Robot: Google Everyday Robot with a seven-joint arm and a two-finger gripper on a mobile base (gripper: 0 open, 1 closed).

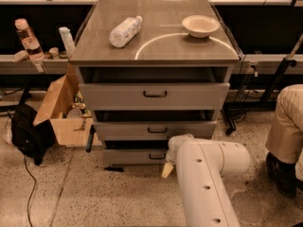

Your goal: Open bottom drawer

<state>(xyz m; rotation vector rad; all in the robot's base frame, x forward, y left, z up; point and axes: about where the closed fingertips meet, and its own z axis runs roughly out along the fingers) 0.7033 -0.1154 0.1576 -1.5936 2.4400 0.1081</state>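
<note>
**Camera view: gripper low beside the bottom drawer's handle**

The bottom drawer (pixel 132 157) is the lowest of three in the grey cabinet (pixel 156 51). It sits in the lower centre of the frame, its short front just above the floor (pixel 94 197). Its small black handle (pixel 157 156) is at the middle of that front. The gripper (pixel 167 169) hangs just beside the handle and a little below it, at the end of the white arm (pixel 203 178) that comes up from the bottom edge. The arm hides most of the gripper, so I cannot tell whether it is spread or pressed together, or whether it touches the handle.

The drawer looks like stiff metal and should slide straight out. Its contents are hidden, so its weight is unknown. The handle is the only place to take hold, and being thin and smooth it may slip from a shallow grip, so it is best taken at the middle.

The middle drawer (pixel 142 130) sits close above, leaving little room over the handle. The floor towards the bottom of the frame is open for the pull. A cardboard box (pixel 59 115) and a black bag (pixel 28 135) stand well apart at the left, and a person's leg (pixel 288 126) is at the right edge.
</note>
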